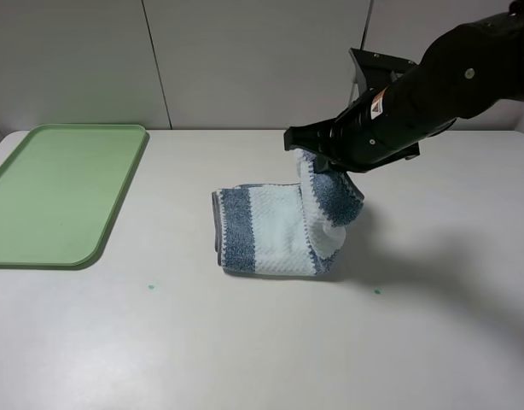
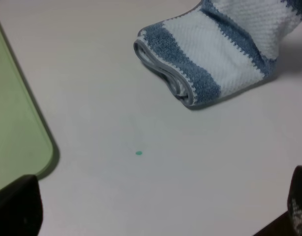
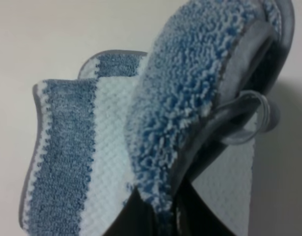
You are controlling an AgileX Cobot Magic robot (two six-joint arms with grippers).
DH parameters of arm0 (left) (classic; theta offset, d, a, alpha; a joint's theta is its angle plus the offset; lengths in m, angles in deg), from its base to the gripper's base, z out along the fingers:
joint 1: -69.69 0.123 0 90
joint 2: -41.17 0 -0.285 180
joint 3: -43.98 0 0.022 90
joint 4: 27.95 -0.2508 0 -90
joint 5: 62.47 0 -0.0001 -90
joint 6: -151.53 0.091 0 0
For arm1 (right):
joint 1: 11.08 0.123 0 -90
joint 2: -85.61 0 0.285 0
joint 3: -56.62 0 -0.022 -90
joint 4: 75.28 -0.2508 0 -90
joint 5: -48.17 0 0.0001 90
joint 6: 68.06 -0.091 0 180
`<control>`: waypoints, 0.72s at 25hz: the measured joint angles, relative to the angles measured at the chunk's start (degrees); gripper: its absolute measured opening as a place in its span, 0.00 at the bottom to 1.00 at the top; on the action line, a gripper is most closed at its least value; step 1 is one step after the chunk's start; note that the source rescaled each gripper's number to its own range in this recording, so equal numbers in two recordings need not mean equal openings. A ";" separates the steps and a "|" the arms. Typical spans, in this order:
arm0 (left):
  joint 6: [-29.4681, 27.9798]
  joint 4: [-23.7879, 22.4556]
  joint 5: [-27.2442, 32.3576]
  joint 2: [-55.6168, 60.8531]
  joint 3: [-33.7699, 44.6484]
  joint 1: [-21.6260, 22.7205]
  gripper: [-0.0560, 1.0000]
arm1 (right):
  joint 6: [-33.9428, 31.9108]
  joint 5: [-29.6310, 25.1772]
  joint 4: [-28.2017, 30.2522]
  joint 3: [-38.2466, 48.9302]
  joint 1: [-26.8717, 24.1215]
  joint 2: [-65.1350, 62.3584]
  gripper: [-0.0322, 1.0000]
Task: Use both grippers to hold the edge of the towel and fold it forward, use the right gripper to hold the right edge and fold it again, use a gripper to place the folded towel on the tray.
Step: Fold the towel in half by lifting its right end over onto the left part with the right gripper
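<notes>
My right claw (image 1: 317,164) is pinched tight on the right edge of the towel (image 1: 266,231). The wrist view shows the shaggy blue end stripe squeezed between its fingers (image 3: 136,223). That edge hangs raised off the table (image 1: 245,342) and curls over. The rest of the towel lies flat beneath the claw and out toward the tray side of it, already doubled, since two layers show at its far end. My left claw (image 2: 158,201) stands wide apart and holds nothing. The towel's folded end is ahead of it and well clear, with a small green dot (image 2: 138,153) on the table between. The tray (image 1: 57,196) lies far beyond the towel from my right claw, and near my left one.

I judge the towel light, soft and limp. It droops from the pinch and will not hold a shape, so only the held part follows me and the rest sags. The terry pile looks grippy rather than slippery, and nothing here can break. The stitched hem is the place to hold, near its middle, so both corners travel evenly. The second fold looks under way. I should carry the edge across low so it lands squarely on the far end, as the bottom layers may slide on the smooth table if I pull
</notes>
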 joint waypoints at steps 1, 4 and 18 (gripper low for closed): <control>0.00 0.00 0.00 0.00 0.00 0.00 1.00 | 0.00 0.12 0.00 0.04 0.00 0.35 0.06; 0.00 0.00 0.00 0.00 0.00 0.00 1.00 | 0.00 0.53 -0.06 0.04 0.24 0.85 0.07; 0.00 0.00 0.00 0.00 0.00 0.00 1.00 | 0.00 10.52 -0.76 0.11 7.82 0.85 0.96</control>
